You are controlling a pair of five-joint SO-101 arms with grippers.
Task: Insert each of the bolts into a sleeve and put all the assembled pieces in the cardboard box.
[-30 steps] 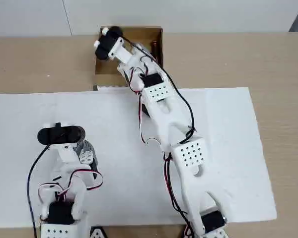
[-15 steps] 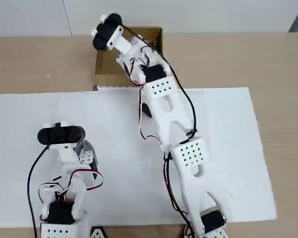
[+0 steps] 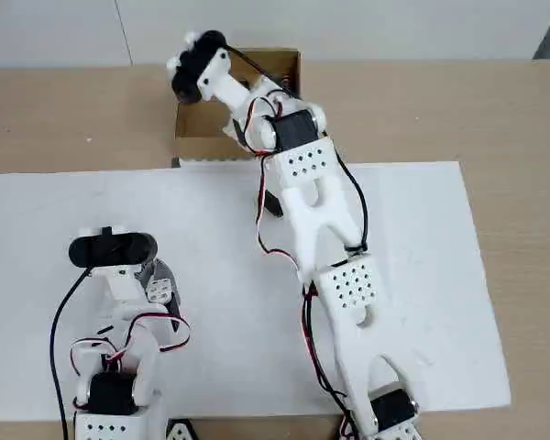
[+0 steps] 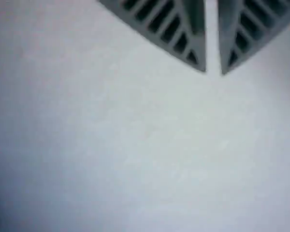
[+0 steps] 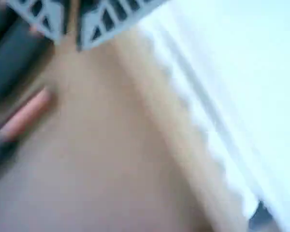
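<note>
— Where is the right gripper point(image 5: 71, 41) found?

— It is held over the box point(image 3: 192, 128) at the far edge of the table point(image 3: 64, 110), with the right arm point(image 3: 312, 202) stretched out across the white sheet point(image 3: 73, 211). Its jaws are drawn almost together; only a thin slit is left, and nothing is gripped.

— What is seen in the box?

— An orange bolt point(image 5: 24, 118) is laid on the floor, and a dark sleeve point(image 5: 12, 55) is lodged just beside it, under the fingertips. Whether the bolt is seated in a sleeve cannot be told.

— And the left gripper point(image 4: 212, 70)?

— It is kept low over the sheet at the near left, where the left arm point(image 3: 119, 293) is folded back. Its jaws are narrowed to a slit as well, and nothing is held.
</note>
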